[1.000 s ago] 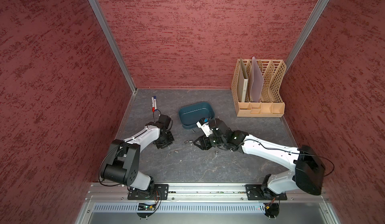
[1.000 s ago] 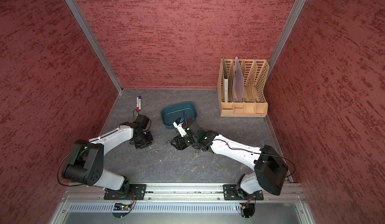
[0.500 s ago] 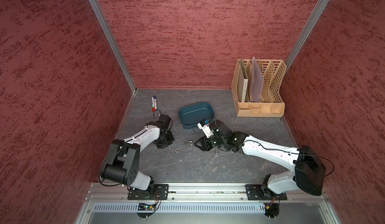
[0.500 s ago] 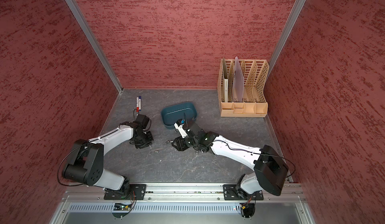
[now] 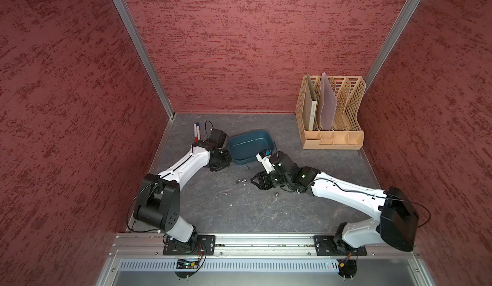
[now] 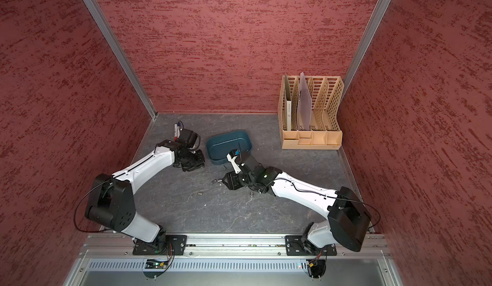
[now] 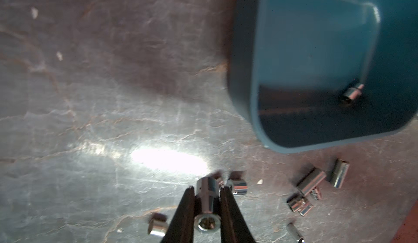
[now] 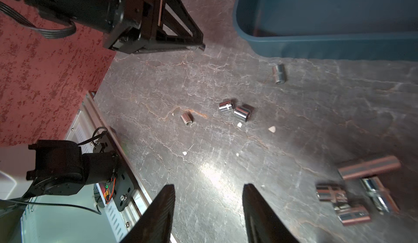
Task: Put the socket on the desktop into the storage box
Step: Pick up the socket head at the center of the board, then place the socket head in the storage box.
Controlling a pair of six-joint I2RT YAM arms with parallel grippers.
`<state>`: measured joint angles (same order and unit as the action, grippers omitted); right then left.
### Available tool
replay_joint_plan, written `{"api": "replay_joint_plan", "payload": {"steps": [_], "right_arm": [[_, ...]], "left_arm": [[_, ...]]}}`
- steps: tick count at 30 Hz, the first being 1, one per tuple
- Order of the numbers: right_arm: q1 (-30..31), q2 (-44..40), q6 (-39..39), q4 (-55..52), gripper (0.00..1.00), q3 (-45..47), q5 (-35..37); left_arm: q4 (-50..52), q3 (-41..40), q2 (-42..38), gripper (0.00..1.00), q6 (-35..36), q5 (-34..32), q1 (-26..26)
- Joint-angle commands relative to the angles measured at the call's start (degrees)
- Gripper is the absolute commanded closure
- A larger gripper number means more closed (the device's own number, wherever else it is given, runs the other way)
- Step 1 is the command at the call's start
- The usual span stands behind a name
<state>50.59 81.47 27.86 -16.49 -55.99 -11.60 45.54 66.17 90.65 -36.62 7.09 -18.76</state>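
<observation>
The left gripper (image 7: 207, 191) pinches a socket (image 7: 207, 204) lengthwise, low over the desktop (image 7: 101, 95), likely to carry it to the box (image 7: 253, 99), where a second socket (image 7: 351, 95) already lies. The right gripper (image 8: 208, 185) is half apart and empty, seemingly lined up on loose sockets (image 8: 235, 110); a blurred cluster (image 8: 348, 199) nearby resists counting.

Both top views look down from high at 6 o'clock toward 12, giving you the whole desktop (image 5: 239, 212); both wrist cameras sit close, sharing the storage box (image 7: 305, 49).
</observation>
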Motion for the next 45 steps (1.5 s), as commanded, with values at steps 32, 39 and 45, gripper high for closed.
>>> {"api": "replay_joint_plan", "payload": {"steps": [32,39,45], "right_arm": [[-2.5,-5.4,4.8,-3.9,0.46,1.2,5.9],[-2.7,-5.5,4.8,-4.5,0.46,1.3,6.4],[-2.9,-5.5,5.0,-5.3,0.46,1.2,6.7]], "left_arm": [[5.7,30.4,30.1,1.00,2.3,0.0,-3.5],[6.4,30.6,30.7,0.88,2.7,-0.8,-3.5],[6.3,30.3,29.9,0.64,3.1,-1.0,-3.6]]}}
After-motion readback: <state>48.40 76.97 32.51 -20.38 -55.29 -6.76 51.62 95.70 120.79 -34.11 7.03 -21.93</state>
